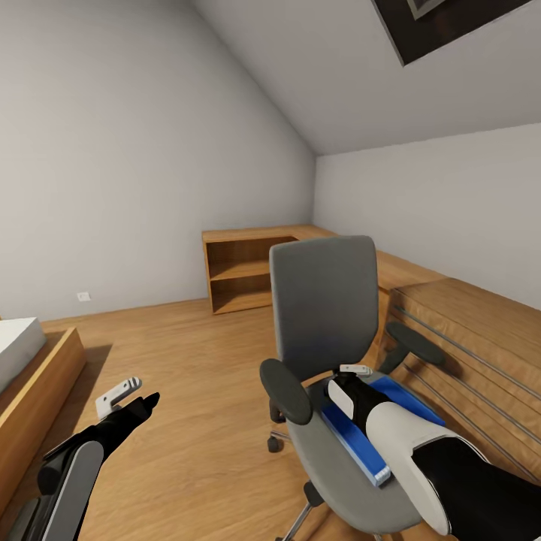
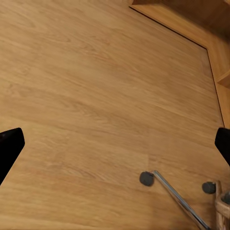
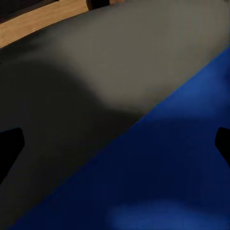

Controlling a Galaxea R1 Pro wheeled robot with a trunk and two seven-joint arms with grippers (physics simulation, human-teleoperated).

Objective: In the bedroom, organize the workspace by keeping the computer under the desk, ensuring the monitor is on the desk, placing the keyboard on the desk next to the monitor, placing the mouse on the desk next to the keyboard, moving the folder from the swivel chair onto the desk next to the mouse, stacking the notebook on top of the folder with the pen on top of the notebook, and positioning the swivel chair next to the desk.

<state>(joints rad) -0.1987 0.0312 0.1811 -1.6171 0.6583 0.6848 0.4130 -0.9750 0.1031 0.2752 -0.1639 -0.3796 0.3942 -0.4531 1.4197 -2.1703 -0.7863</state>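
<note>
With fingers spread, right claw (image 3: 115,143) hovers over folder (image 3: 158,172).

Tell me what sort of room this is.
Probably an attic bedroom or home office: a sloped ceiling, wood floor, a low wooden shelf unit, and a grey swivel chair with a blue folder on its seat.

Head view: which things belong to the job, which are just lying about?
Job:
- swivel chair
- folder lying on its seat
- right gripper open just over the folder

Lying about:
- wooden shelf unit by the far wall
- bed corner
- left gripper open over bare floor
</note>
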